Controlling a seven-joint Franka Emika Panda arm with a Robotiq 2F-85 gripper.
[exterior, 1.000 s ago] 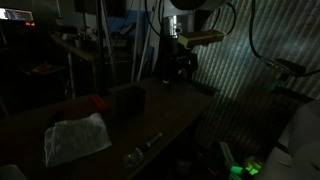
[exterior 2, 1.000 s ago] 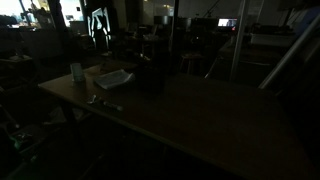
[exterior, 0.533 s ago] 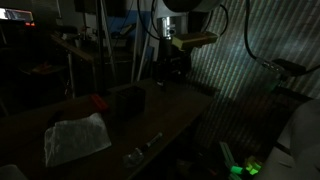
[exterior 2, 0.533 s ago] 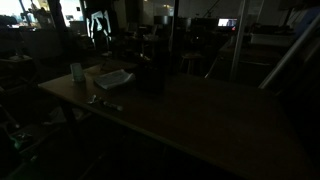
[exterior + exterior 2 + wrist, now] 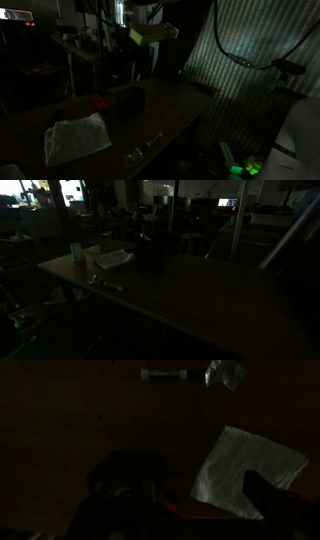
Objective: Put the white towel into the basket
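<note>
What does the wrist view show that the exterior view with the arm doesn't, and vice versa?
Only the wrist view: a straight-down look at the white towel, nothing else new. Only an exterior view: the robot arm raised above the table, and a green glow low at the right. Both: the towel on the table, the basket apart from it, and a small metal piece.

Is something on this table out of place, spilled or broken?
Nothing looks spilled or broken, though the pictures are very dim. The white towel lies wrinkled on the table, apart from the basket and not in it.
</note>
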